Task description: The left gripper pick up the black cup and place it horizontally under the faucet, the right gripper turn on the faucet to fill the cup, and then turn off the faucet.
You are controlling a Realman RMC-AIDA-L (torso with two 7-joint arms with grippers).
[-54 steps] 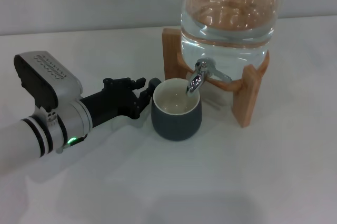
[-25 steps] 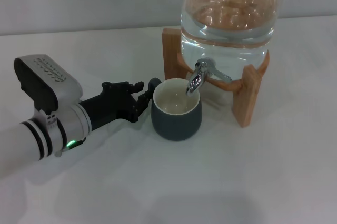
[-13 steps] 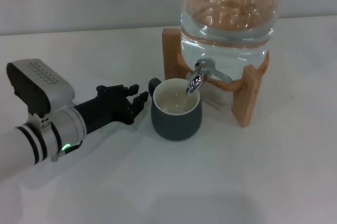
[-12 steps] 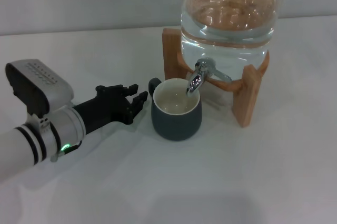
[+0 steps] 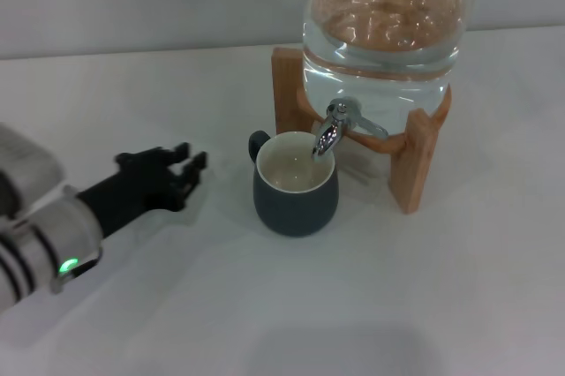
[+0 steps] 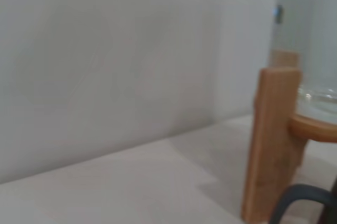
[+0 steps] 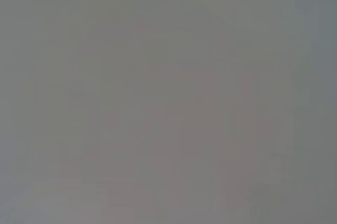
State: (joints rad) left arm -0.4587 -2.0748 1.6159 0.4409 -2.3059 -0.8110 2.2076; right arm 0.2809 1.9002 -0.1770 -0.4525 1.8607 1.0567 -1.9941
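The black cup (image 5: 295,186) stands upright on the white table (image 5: 424,288), its cream interior facing up and its small loop handle (image 5: 257,142) pointing toward the robot's left. The chrome faucet (image 5: 330,129) hangs over the far rim of the cup, its spout just above the opening, with the short lever angled out to the right. Behind it the glass water jar (image 5: 384,18) sits in a wooden stand (image 5: 415,160) — the stand's near leg is just beside the cup on the right, and its left upright is close behind the handle. The left gripper (image 5: 177,169) lies low over the table to the left of the cup, fingers spread and holding nothing, with a clear strip of bare tabletop between its fingertips and the handle. Its black wrist runs back to the silver-white arm (image 5: 44,244) at the lower left edge, where the green light (image 5: 65,265) shows. In the left wrist view the stand's upright (image 6: 271,140) and a dark curve of the cup (image 6: 297,205) sit at one edge, with bare table and wall filling the rest. The table in front of the cup and out to the right lies open — the right gripper appears in no view.
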